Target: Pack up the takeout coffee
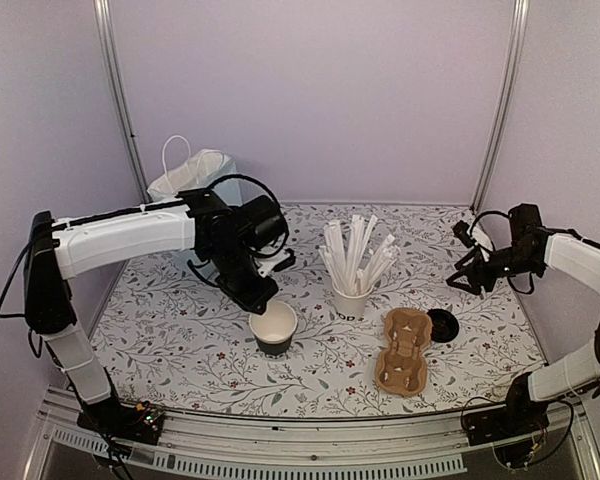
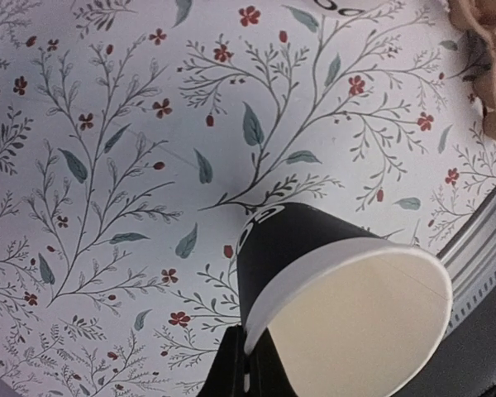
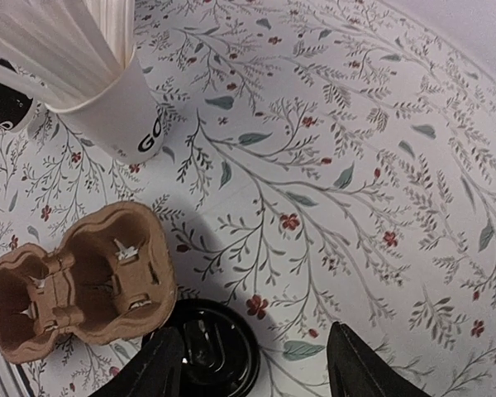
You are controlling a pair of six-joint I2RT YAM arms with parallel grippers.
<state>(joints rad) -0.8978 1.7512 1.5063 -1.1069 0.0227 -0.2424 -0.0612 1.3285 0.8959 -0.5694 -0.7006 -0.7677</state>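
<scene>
Left gripper (image 1: 262, 297) is clamped shut on the coffee cup (image 1: 273, 328), one finger inside the rim and one outside. The cup is around the middle of the table (image 1: 180, 340), a bit toward the near edge, and the inside looks plain white.

A rim pinch on thin paper is a weak hold, so I'd lift it straight up and slowly. Keep it level on the way to the cardboard carrier (image 1: 403, 352), which lies near the near edge, right of centre. Line the base up over one pocket before lowering, because the little tabs in the pockets could catch it and tip it.

Right gripper (image 3: 256, 368) has its jaws apart, hovering over the black lid (image 3: 208, 354) that sits just beside the carrier. My guess is that it's going for the lid. That one needs a flat, centred grab.

Stuff I can't make out:
- Whether the cup's base is on the table or already off it.
- Part of the lid, which is cut off at the bottom of the right wrist view.
- The inside of the white bag (image 1: 192, 172) at the far left corner.
- The right fingers in the top view, where they're too small to read.
</scene>
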